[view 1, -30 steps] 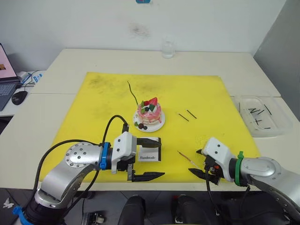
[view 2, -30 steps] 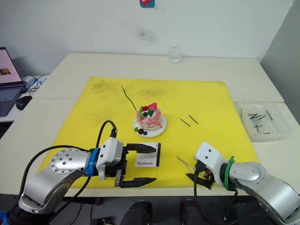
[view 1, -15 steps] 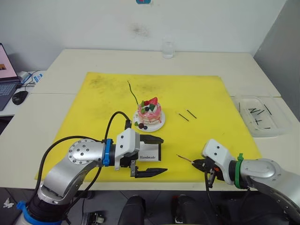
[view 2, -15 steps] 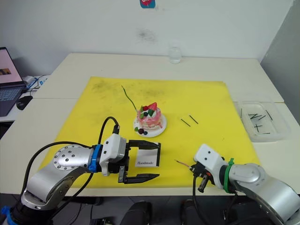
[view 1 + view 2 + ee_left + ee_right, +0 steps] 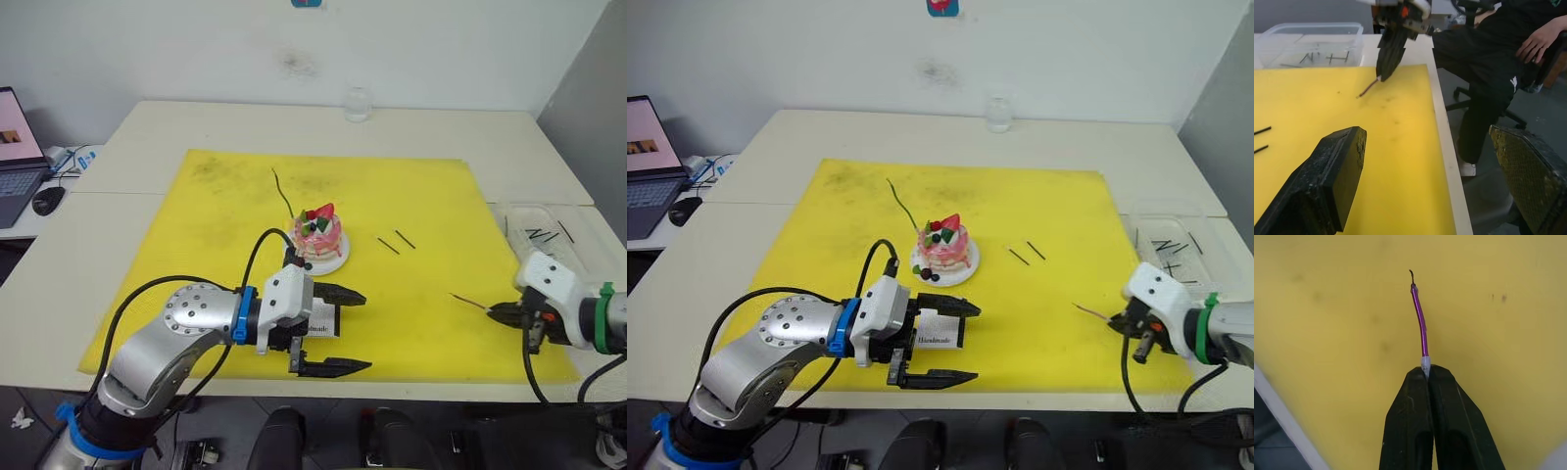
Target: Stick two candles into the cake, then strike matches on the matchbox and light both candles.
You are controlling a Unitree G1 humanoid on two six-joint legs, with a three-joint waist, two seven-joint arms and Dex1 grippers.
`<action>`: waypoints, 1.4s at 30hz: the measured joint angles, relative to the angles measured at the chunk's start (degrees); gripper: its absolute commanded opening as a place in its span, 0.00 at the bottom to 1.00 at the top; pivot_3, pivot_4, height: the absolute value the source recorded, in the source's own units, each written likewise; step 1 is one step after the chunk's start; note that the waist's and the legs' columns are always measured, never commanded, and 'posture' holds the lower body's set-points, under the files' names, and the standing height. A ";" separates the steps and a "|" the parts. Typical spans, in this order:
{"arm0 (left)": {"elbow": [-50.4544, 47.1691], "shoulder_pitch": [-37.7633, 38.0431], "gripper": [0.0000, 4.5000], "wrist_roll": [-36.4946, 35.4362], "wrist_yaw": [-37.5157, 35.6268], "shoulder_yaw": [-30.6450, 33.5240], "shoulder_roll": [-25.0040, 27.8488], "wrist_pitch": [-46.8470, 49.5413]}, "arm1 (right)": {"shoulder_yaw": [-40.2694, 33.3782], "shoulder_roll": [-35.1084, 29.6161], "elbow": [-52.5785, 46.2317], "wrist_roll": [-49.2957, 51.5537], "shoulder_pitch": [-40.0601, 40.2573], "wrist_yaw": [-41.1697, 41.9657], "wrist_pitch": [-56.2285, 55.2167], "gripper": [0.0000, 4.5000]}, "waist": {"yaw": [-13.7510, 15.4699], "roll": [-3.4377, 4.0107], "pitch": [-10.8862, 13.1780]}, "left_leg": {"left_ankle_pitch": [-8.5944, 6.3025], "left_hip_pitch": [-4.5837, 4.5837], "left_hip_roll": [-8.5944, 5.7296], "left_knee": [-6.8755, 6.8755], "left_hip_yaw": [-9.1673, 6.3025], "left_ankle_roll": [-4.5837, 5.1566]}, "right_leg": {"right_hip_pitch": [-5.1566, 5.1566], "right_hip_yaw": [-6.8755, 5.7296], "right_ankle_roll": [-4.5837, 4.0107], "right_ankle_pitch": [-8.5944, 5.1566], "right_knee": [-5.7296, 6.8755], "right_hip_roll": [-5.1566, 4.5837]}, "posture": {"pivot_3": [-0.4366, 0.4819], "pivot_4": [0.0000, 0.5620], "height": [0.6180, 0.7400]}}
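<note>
Pinching the red candle (image 5: 1421,328) by its pale end, the right gripper (image 5: 1426,373) hovers; left gripper (image 5: 348,331) gapes beside the matchbox (image 5: 318,322)

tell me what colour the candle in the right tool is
Purple-magenta with a pale end, the candle shows best in the right wrist view.

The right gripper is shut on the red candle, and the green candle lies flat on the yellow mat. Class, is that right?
Not quite. The right gripper is shut on the red candle, but the left eye view shows the green candle standing stuck in the cake.
</note>
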 measured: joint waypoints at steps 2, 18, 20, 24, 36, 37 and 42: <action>-0.03 -0.21 1.00 0.02 0.02 -0.21 -0.02 0.05 | -0.25 0.01 2.03 -1.65 1.98 1.81 -3.13 0.01 | -0.19 0.01 0.00 | 0.00 0.05 0.00 0.02 0.03 0.00 | 0.00 0.06 0.00 0.00 0.08 0.02 | 0.48 0.27 1.00; 0.33 -1.09 1.00 1.58 0.07 -1.95 -0.80 -1.32 | -0.84 0.01 6.09 -3.70 2.51 5.98 -2.47 0.45 | -0.37 0.01 0.00 | 0.00 0.07 -0.01 0.06 0.01 0.00 | 0.02 0.06 0.01 0.01 0.13 0.12 | 0.48 0.27 1.00; 0.36 -0.92 1.00 1.80 0.05 -2.03 -0.83 -1.58 | -1.06 -0.02 6.11 -3.60 2.38 6.26 -2.01 0.51 | -0.38 0.01 -0.01 | 0.00 0.08 0.00 0.06 0.00 0.00 | 0.02 0.05 0.02 0.01 0.14 0.12 | 0.48 0.27 1.00; 0.49 -0.64 1.00 2.88 0.11 -2.16 -0.97 -2.66 | -2.75 -1.41 5.64 -1.23 -0.28 8.54 1.53 0.51 | -0.49 0.03 -0.01 | 0.00 0.11 0.00 0.07 0.03 0.00 | 0.02 0.08 0.02 0.02 0.17 0.13 | 0.48 0.27 1.00; 0.64 1.27 1.00 7.28 1.43 -5.06 -2.08 -5.14 | 11.12 -10.83 3.37 -0.79 -13.34 6.24 17.25 0.51 | -0.40 0.05 -0.02 | 0.00 0.09 0.04 0.06 0.04 0.00 | 0.00 0.10 0.00 0.01 0.14 0.11 | 0.48 0.27 1.00; 0.64 1.39 1.00 7.51 1.49 -5.45 -2.17 -5.15 | 12.68 -10.85 3.73 -0.92 -14.44 6.35 17.34 0.51 | -0.41 0.05 -0.02 | 0.00 0.08 0.04 0.06 0.03 0.00 | 0.00 0.10 0.00 0.01 0.14 0.10 | 0.48 0.27 1.00; 0.59 1.60 1.00 8.01 2.50 -5.78 -2.64 -5.20 | 18.67 -10.13 5.14 -1.64 -20.14 6.48 17.96 0.51 | -0.46 0.05 -0.02 | 0.00 0.09 0.05 0.06 0.02 0.00 | -0.01 0.08 0.00 0.01 0.15 0.10 | 0.48 0.27 1.00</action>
